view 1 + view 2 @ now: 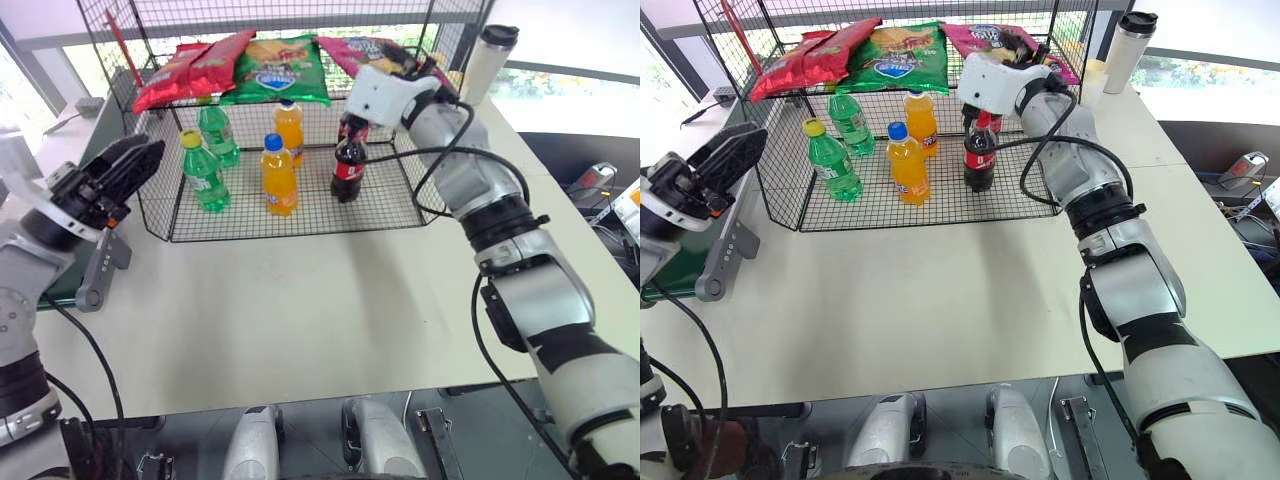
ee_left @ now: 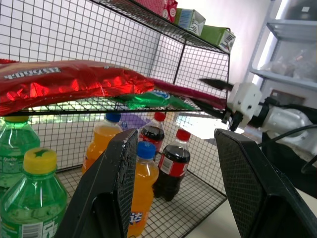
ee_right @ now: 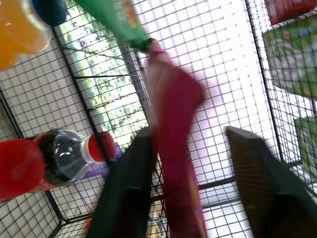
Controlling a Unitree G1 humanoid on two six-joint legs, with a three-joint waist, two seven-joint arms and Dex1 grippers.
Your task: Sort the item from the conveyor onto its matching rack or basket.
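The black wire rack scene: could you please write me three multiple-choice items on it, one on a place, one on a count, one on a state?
1. Where does the magenta-pink chip bag lie?
A. on the rack's middle shelf
B. on the conveyor
C. on the white table

2. How many orange-drink bottles stand on the rack's lower floor?
A. one
B. two
C. four

3. How do the right gripper's fingers stand?
A. shut on a cola bottle
B. apart
C. shut on the travel mug

Key:
1 A, the bag rests on the rack middle shelf beside the green chip bag.
2 B, one orange bottle in front, another behind.
3 B, the right gripper shows both fingers spread either side of the bag.
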